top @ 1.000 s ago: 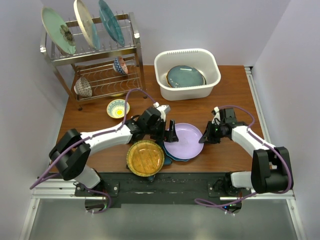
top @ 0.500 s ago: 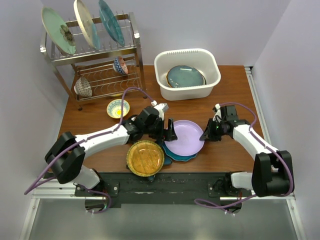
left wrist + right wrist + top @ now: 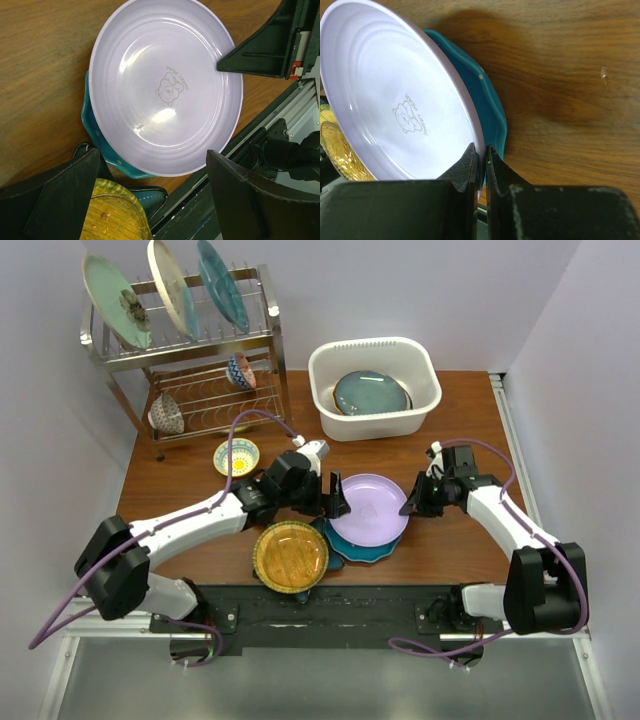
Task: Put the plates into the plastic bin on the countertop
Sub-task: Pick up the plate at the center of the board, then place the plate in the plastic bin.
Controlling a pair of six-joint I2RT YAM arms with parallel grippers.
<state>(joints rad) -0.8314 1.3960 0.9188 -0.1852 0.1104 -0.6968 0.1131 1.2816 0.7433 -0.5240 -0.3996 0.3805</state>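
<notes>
One lavender plate [image 3: 368, 508] sits tilted near the front of the countertop [image 3: 470, 440], overlapping one teal star-shaped plate [image 3: 355, 550] beneath it. The right gripper [image 3: 481, 152] pinches the lavender plate's rim with its jaws pressed tight on it. The left gripper [image 3: 333, 502] hovers at the opposite edge, its jaws spread wide and gripping nothing. One amber plate [image 3: 290, 554] lies just beside the teal one. The single plastic bin [image 3: 420, 410] stands at the back with one dark teal plate [image 3: 371, 393] inside. Three plates stand upright in the wire rack [image 3: 262, 335]. Three small bowls show: two in the rack and one [image 3: 236, 457] on the wood.
</notes>
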